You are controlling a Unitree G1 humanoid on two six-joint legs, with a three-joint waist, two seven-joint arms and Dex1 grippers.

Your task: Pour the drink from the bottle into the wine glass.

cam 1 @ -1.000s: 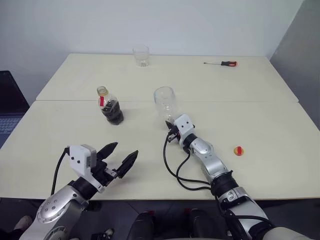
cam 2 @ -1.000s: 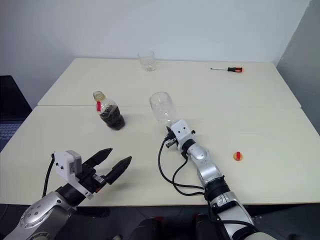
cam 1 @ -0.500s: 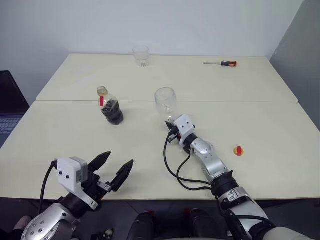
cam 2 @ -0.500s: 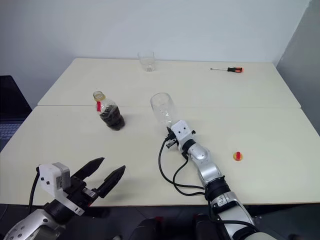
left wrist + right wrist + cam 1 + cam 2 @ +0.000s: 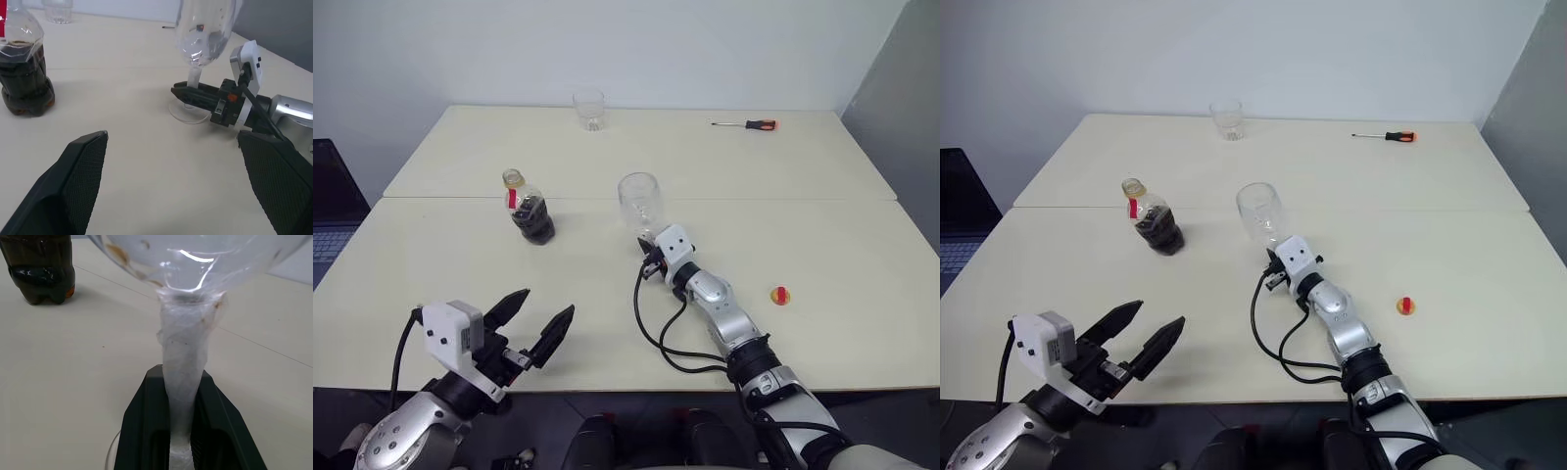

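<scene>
The right gripper (image 5: 182, 431) is clamped on the wine glass (image 5: 639, 204) stem, steadying it mid-table. The left gripper (image 5: 540, 321), jaws spread and empty, hovers near the table's front edge; next it must reach the bottle (image 5: 530, 208) (uncapped, drink inside), standing left of the glass.

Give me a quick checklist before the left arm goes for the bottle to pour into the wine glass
1. Wine glass steadied: ok. The right tool is shut on its stem, with the foot on the table.
2. Wine glass ready to fill: ok. It stands upright, with only traces of residue in the bowl.
3. Left tool free: ok. It is open and holds nothing, near the table's front edge.
4. Bottle graspable: ok. It stands upright, apart from the wine glass, with dark drink inside.
5. Bottle open: ok. No cap on its neck; a small red and yellow cap lies to the right arm's side.
6. Clutter: ok. The tumbler and screwdriver lie at the far edge.
</scene>
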